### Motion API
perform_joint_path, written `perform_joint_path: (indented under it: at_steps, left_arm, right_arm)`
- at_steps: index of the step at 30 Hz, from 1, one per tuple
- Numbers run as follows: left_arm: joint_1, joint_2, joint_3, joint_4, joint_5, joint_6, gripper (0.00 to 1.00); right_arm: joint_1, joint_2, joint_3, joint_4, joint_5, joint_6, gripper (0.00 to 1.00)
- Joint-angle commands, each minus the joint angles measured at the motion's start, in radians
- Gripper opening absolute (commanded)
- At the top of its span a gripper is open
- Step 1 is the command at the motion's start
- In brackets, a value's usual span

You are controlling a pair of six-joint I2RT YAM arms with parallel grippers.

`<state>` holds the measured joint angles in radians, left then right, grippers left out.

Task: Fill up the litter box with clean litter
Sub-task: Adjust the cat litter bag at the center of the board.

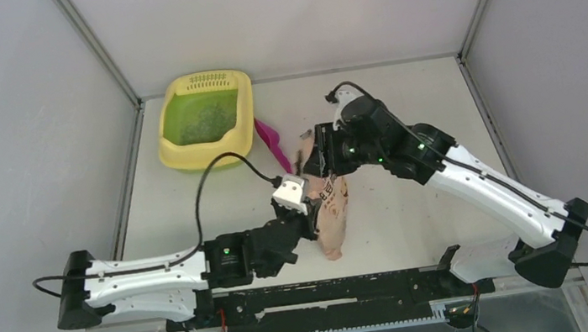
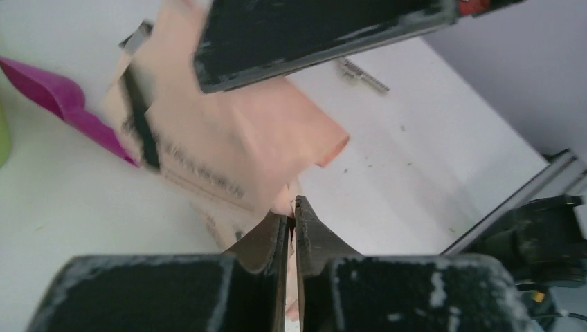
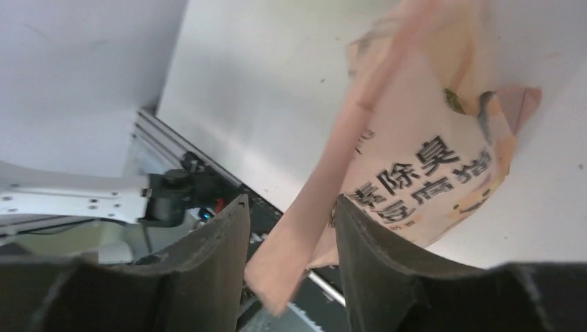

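Note:
The pale yellow litter box (image 1: 243, 113) stands at the back left, with dark clean litter (image 1: 199, 125) speckled over its green floor. A peach printed bag (image 1: 332, 212) hangs above the middle of the table between both arms. My left gripper (image 1: 311, 215) is shut on the bag's left edge; in the left wrist view the jaws (image 2: 293, 207) pinch peach film of the bag (image 2: 228, 138). My right gripper (image 1: 308, 162) is at the bag's top. Its fingers (image 3: 291, 207) stand apart, with a loose strip of the bag (image 3: 429, 159) between them.
A magenta scoop (image 1: 272, 141) lies on the table just right of the litter box, close to the bag; it also shows in the left wrist view (image 2: 55, 97). Grey walls enclose the table on three sides. The black base rail (image 1: 332, 293) runs along the near edge.

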<state>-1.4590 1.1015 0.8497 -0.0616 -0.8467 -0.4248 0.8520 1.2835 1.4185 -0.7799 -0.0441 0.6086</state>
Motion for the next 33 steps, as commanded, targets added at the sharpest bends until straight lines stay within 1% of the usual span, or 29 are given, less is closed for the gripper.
perform_joint_path:
  at_steps: [1, 5, 6, 9, 10, 13, 15, 18, 21, 22, 24, 28, 31, 33]
  left_arm:
    - [0.042, -0.126, 0.01, 0.081, 0.11, 0.047, 0.1]
    - [0.118, -0.189, 0.02, 0.006, 0.218, 0.043, 0.1]
    - [0.132, -0.198, 0.021, -0.014, 0.239, 0.042, 0.1]
    - [0.144, -0.207, 0.029, -0.069, 0.253, 0.022, 0.11]
    - [0.144, -0.21, 0.027, -0.085, 0.253, 0.004, 0.13]
    - [0.145, -0.208, 0.006, -0.097, 0.263, -0.035, 0.26]
    - [0.143, -0.2, -0.004, -0.102, 0.267, -0.059, 0.33]
    - [0.123, -0.184, -0.001, -0.122, 0.246, -0.081, 0.4]
    - [0.091, -0.157, 0.01, -0.164, 0.189, -0.101, 0.44]
    - [0.073, -0.146, 0.013, -0.182, 0.163, -0.113, 0.49]
    - [0.041, -0.121, 0.022, -0.22, 0.1, -0.135, 0.52]
    - [-0.018, -0.049, 0.041, -0.298, -0.043, -0.212, 0.52]
    - [-0.054, -0.005, 0.054, -0.354, -0.19, -0.279, 0.51]
    - [-0.065, 0.014, 0.083, -0.469, -0.294, -0.38, 0.47]
  right_arm:
    - [-0.085, -0.11, -0.006, 0.064, -0.116, -0.035, 0.61]
    - [-0.254, -0.213, -0.086, 0.098, -0.212, -0.074, 0.63]
    - [-0.316, -0.246, -0.109, 0.107, -0.246, -0.08, 0.64]
    - [-0.416, -0.282, -0.175, 0.113, -0.297, -0.112, 0.64]
    - [-0.439, -0.283, -0.197, 0.107, -0.31, -0.122, 0.64]
    - [-0.487, -0.27, -0.241, 0.108, -0.312, -0.146, 0.64]
    - [-0.518, -0.234, -0.256, 0.107, -0.32, -0.157, 0.64]
    - [-0.544, -0.198, -0.281, 0.128, -0.345, -0.168, 0.64]
    - [-0.568, -0.189, -0.308, 0.159, -0.376, -0.169, 0.64]
    - [-0.578, -0.186, -0.315, 0.169, -0.389, -0.17, 0.64]
    - [-0.589, -0.184, -0.328, 0.177, -0.407, -0.173, 0.64]
    - [-0.612, -0.182, -0.35, 0.197, -0.432, -0.176, 0.64]
    - [-0.624, -0.181, -0.361, 0.208, -0.449, -0.179, 0.64]
    - [-0.631, -0.179, -0.363, 0.207, -0.459, -0.186, 0.64]
